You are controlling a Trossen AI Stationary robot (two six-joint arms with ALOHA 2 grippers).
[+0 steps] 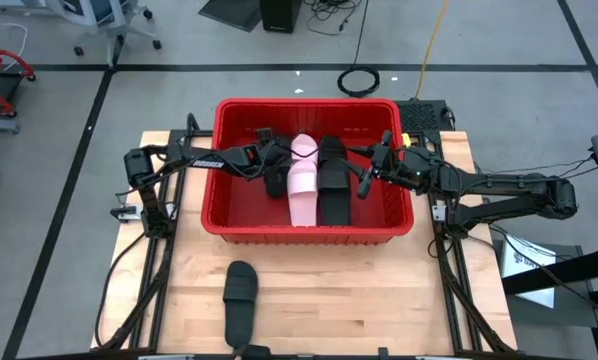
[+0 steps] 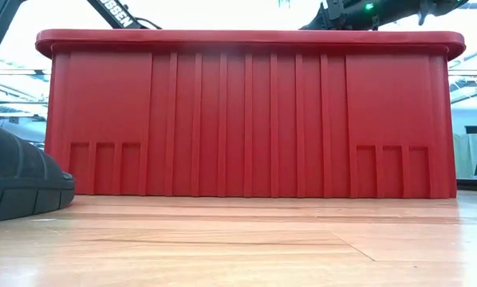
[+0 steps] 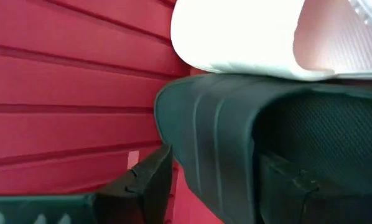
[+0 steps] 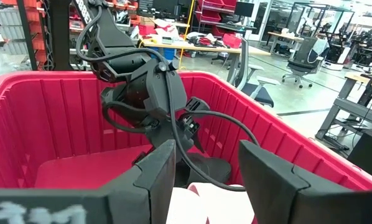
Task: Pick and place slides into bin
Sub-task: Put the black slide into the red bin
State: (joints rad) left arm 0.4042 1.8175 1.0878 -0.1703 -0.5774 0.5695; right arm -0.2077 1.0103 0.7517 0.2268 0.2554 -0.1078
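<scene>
The ribbed red plastic bin (image 1: 379, 215) holds five slides: two pale pink slides (image 1: 303, 180) between three matte black ones. A sixth, black slide (image 1: 241, 300) lies on the wooden desk (image 1: 379, 300). The left hand (image 1: 272, 160) grips a black slide (image 3: 236, 149) (ridged strap); the right hand (image 1: 364, 180) hovers released.

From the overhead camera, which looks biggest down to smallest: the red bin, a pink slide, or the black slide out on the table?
1. Bin, by far.
2 and 3. Pink slide and the table's black slide look about alike; too close to rank.
</scene>
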